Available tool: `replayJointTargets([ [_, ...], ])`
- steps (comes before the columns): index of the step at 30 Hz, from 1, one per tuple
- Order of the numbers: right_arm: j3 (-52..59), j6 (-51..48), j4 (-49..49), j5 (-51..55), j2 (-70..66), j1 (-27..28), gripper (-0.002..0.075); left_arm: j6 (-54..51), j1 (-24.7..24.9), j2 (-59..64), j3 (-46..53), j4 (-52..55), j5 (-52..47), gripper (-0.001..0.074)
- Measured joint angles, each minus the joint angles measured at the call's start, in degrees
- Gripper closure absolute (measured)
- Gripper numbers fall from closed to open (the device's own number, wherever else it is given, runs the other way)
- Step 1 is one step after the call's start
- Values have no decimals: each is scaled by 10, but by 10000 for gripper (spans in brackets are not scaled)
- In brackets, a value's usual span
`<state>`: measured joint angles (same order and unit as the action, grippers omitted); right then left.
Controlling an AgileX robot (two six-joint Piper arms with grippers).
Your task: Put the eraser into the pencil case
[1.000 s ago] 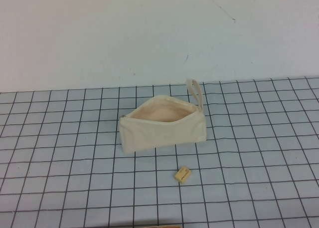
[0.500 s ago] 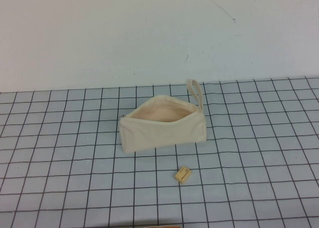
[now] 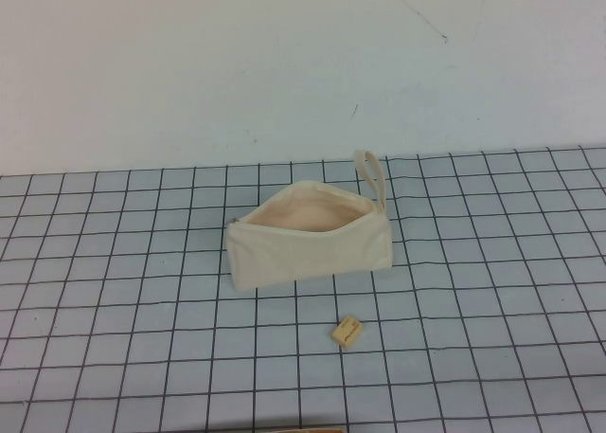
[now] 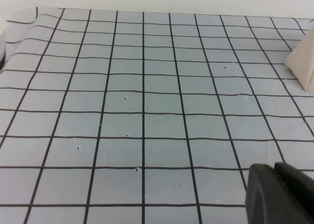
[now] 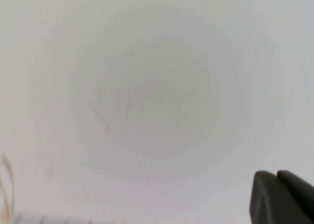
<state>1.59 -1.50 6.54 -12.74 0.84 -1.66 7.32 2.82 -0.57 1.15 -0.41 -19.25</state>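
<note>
The pencil case [image 3: 308, 251] stands on the grid mat near the middle, zip open, its peach lining [image 3: 312, 215] facing up and its wrist loop [image 3: 371, 177] at the far right end. The eraser [image 3: 347, 332] lies flat on the mat a little in front of the case, apart from it. Neither arm shows in the high view. My left gripper [image 4: 274, 167] hangs over bare mat, shut and empty; a corner of the pencil case [image 4: 304, 67] shows at that view's edge. My right gripper [image 5: 276, 173] is shut and empty, facing the white wall.
The blue-grey grid mat [image 3: 114, 291] covers the table up to a white wall [image 3: 284, 63] at the back. A thin tan edge [image 3: 294, 430] shows at the very front of the high view.
</note>
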Motion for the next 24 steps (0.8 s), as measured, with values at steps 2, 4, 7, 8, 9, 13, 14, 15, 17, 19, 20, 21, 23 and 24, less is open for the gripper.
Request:
replayJointTargets([
  [2, 0, 9, 0, -91, 0, 0, 727, 0, 0, 0, 0, 0, 0, 736],
  [4, 0, 36, 0, -178, 0, 0, 727, 0, 0, 0, 0, 0, 0, 736],
  [7, 0, 40, 0, -267, 0, 0, 727, 0, 0, 0, 0, 0, 0, 736],
  [8, 0, 40, 0, -283, 0, 0, 727, 0, 0, 0, 0, 0, 0, 736],
  [9, 0, 40, -4, -303, 0, 0, 727, 0, 0, 0, 0, 0, 0, 736],
  [13, -9, 37, -21, -344, 0, 0, 727, 0, 0, 0, 0, 0, 0, 736],
  [14, -41, 30, -28, -305, 0, 0, 727, 0, 0, 0, 0, 0, 0, 736],
  [15, -67, 27, -29, -275, 0, 0, 727, 0, 0, 0, 0, 0, 0, 736],
  [17, -130, 25, -28, -185, -1, 0, 727, 0, 0, 0, 0, 0, 0, 736],
  [19, -185, 23, -23, -107, -17, 0, 727, 0, 0, 0, 0, 0, 0, 736],
  [20, -227, 23, -12, -58, -31, 0, 727, 0, 0, 0, 0, 0, 0, 736],
  [21, -255, 26, -4, -26, -50, 0, 727, 0, 0, 0, 0, 0, 0, 736],
  [23, -319, 37, 15, 55, -97, 0, 727, 0, 0, 0, 0, 0, 0, 736],
  [24, -342, 39, 17, 88, -112, 0, 727, 0, 0, 0, 0, 0, 0, 736],
])
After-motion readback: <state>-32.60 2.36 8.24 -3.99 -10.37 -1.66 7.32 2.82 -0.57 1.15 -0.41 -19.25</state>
